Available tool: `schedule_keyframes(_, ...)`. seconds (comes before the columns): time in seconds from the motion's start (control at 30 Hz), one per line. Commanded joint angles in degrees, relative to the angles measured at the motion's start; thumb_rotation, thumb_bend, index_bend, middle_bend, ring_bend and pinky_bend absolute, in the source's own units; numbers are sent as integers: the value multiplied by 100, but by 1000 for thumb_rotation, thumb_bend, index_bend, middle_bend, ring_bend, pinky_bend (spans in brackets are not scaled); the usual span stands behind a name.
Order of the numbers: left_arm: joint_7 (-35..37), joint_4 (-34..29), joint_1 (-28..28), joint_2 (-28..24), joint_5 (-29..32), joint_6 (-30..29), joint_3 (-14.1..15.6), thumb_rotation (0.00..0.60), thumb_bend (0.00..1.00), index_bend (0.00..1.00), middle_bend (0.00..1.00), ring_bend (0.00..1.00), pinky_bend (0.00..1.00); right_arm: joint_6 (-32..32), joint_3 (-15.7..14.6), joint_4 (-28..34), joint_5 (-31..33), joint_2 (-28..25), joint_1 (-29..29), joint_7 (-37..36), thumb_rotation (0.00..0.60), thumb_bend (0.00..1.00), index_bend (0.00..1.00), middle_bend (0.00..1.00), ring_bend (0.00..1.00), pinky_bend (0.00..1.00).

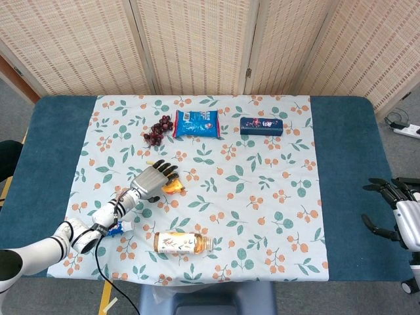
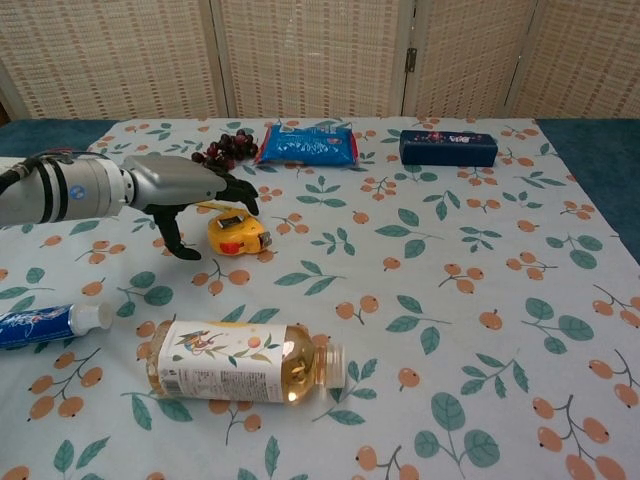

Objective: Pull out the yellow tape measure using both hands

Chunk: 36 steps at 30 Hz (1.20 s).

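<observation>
The yellow tape measure (image 2: 238, 232) lies on the floral cloth, left of centre, with a short strip of tape sticking out toward the far left. In the head view only its right part (image 1: 174, 187) shows past the hand. My left hand (image 2: 195, 190) (image 1: 153, 181) hovers over the case's left side with fingers stretched out above it and the thumb hanging down beside it; it holds nothing. My right hand (image 1: 392, 205) is far off at the table's right edge, fingers apart and empty; the chest view does not show it.
A tea bottle (image 2: 250, 362) lies on its side near the front, with a toothpaste tube (image 2: 50, 325) to its left. At the back are grapes (image 2: 225, 150), a blue snack bag (image 2: 308, 145) and a dark blue box (image 2: 448, 148).
</observation>
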<state>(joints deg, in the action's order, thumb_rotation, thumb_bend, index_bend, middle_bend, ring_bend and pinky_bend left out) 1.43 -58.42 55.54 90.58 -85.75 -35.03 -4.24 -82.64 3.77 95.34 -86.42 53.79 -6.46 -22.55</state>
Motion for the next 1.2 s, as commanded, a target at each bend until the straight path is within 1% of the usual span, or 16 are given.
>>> schedule_keyframes(0.03, -81, 80, 50, 56, 116, 116, -2, 600, 335, 209, 81, 34, 0, 6, -3, -12, 4, 9, 6, -8, 600, 363, 294, 208, 241, 89)
schedule_keyframes(0.2, -181, 75, -3, 14, 361, 202, 6, 600, 335, 259, 119, 42, 0, -28, 4, -39, 1, 19, 32, -40, 600, 362, 294, 207, 240, 89)
schedule_keyframes(0.33, -266, -56, -98, -86, 513, 148, 17, 600, 335, 266, 133, 50, 0, -27, 6, -62, -12, 35, 34, -59, 600, 362, 294, 207, 239, 89)
schedule_keyframes(0.6, -452, -443, -120, -133, 932, 185, -108, 600, 335, 177, 133, 54, 0, -23, -1, -71, -56, 56, 32, -65, 600, 363, 294, 207, 238, 89)
schedule_keyframes(0.73, -728, -480, -78, -23, 1236, 219, -187, 600, 336, 166, 133, 59, 0, -59, -3, -68, -33, 39, 72, -87, 600, 363, 294, 209, 240, 89)
schedule_keyframes(0.87, -1039, -379, -67, 112, 1525, 188, -223, 600, 335, 188, 140, 81, 0, -70, -6, -75, 0, 29, 105, -109, 600, 363, 294, 209, 238, 89)
schedule_keyframes(0.93, -1182, -380, -85, 140, 1676, 150, -234, 600, 335, 213, 165, 103, 0, -73, -6, -77, 3, 26, 113, -115, 600, 363, 294, 210, 237, 89)
schedule_keyframes(1.2, -1593, -586, -211, 139, 2158, -153, -290, 600, 334, 265, 234, 162, 5, -3, 10, -68, -26, 36, 62, -92, 600, 363, 294, 213, 236, 89)
